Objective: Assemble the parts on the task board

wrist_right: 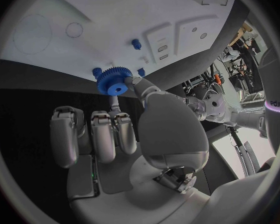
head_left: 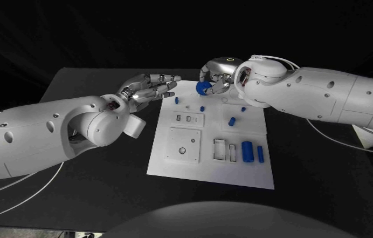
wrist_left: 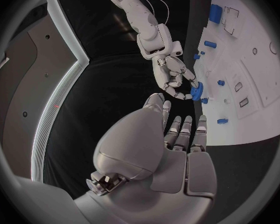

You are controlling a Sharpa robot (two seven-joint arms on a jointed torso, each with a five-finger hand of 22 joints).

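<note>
The white task board (head_left: 209, 170) lies in the middle of the black table. My right hand (head_left: 220, 75) hovers over the board's far edge and pinches a blue toothed gear (head_left: 204, 88) between thumb and finger; the same gear (wrist_right: 114, 80) shows clearly in the right wrist view and as the gear (wrist_left: 197, 90) in the left wrist view. My left hand (head_left: 147, 89) hangs just left of the board's far corner, fingers stretched out flat and holding nothing. Several blue parts sit on the board: a small peg (head_left: 176, 101), a short cylinder (head_left: 232, 121), a large cylinder (head_left: 248, 151) and a narrow bar (head_left: 260, 154).
The board carries raised white blocks with slots (head_left: 188, 120), a square plate with holes (head_left: 183, 145) and rectangular pockets (head_left: 225, 149). Black tabletop runs along both sides of the board. My two forearms cross the table's left and right flanks.
</note>
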